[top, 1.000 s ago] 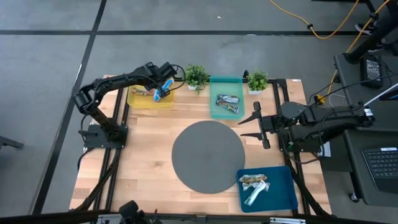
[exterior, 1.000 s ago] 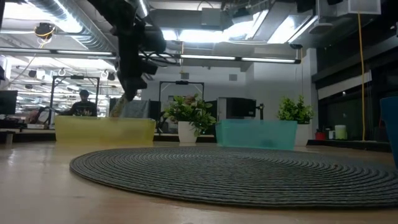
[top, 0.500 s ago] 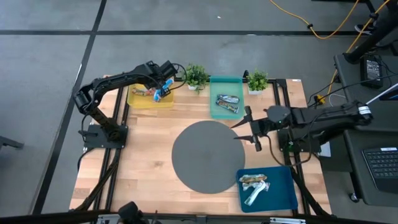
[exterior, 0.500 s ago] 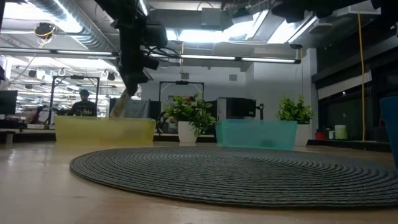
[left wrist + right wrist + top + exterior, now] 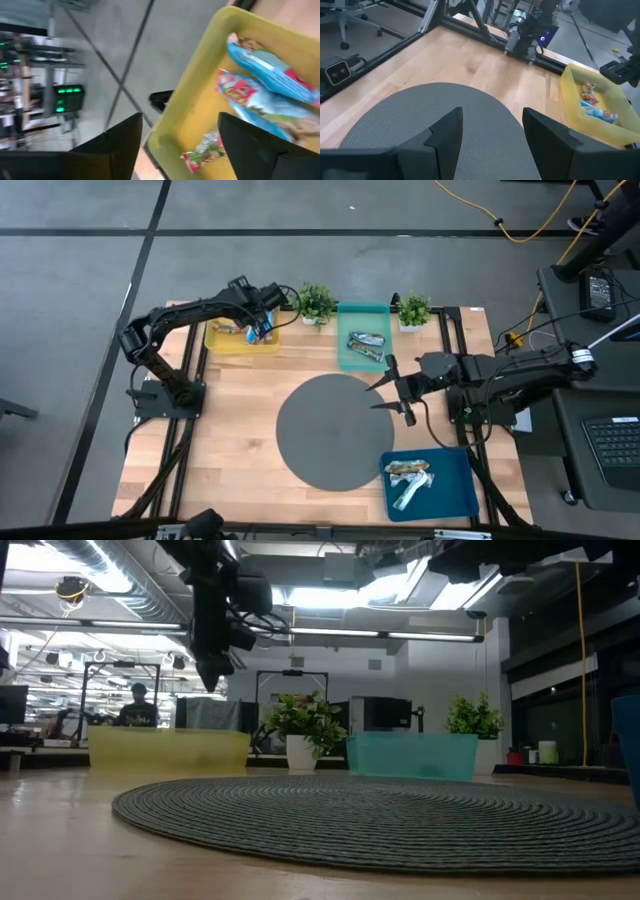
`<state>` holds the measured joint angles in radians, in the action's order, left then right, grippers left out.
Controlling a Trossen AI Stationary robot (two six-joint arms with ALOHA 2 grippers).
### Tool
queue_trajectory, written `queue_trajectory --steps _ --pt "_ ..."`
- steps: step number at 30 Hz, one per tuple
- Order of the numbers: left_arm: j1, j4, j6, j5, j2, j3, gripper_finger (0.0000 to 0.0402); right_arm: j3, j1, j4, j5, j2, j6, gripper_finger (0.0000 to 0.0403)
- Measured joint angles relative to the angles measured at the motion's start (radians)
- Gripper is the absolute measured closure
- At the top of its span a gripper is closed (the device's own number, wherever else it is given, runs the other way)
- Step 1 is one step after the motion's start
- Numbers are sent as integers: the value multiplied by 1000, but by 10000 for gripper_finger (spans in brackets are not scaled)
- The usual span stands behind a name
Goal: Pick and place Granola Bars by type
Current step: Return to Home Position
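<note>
Over the wooden counter (image 5: 240,420), seen from above, the left claw (image 5: 260,330) hangs spread and empty above a yellow plastic bin (image 5: 225,347) holding shiny-wrapped granola bars (image 5: 232,329); the right claw (image 5: 381,394) gapes wide at the edge of a round grey woven mat (image 5: 330,430); at counter level, the left claw (image 5: 210,678) sits clear above the bin (image 5: 168,752); its wrist view shows red and blue bars (image 5: 260,92) inside.

Left gripper (image 5: 262,329) hangs tilted downward, fingers parted and empty — the arm behind it arches high, elbow folded back. Right gripper (image 5: 381,387) (fingers spread wide, nothing between them) lies level, forearm stretched straight behind its wrist
</note>
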<state>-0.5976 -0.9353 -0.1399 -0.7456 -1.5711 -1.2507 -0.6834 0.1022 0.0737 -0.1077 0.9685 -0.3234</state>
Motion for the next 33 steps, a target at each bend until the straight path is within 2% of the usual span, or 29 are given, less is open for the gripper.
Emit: queue_trajectory --steps 7,10,16,23,27,30,33 --pt "33 25 69 -134 3 0 139 0 -4 0 0 0 5 194" --pt "58 55 98 -135 24 0 144 0 -4 1 0 0 30 194" --pt "147 170 68 57 133 0 159 0 -20 5 23 -2 30 194" --pt "265 358 15 345 329 0 188 0 -145 35 26 -42 54 194" --pt "341 438 4 373 428 62 216 54 -203 26 28 -114 80 194" --pt "385 446 6 367 498 162 249 140 -238 0 28 -209 102 194" --pt "409 479 73 337 566 287 291 243 -253 -54 20 -319 142 202"
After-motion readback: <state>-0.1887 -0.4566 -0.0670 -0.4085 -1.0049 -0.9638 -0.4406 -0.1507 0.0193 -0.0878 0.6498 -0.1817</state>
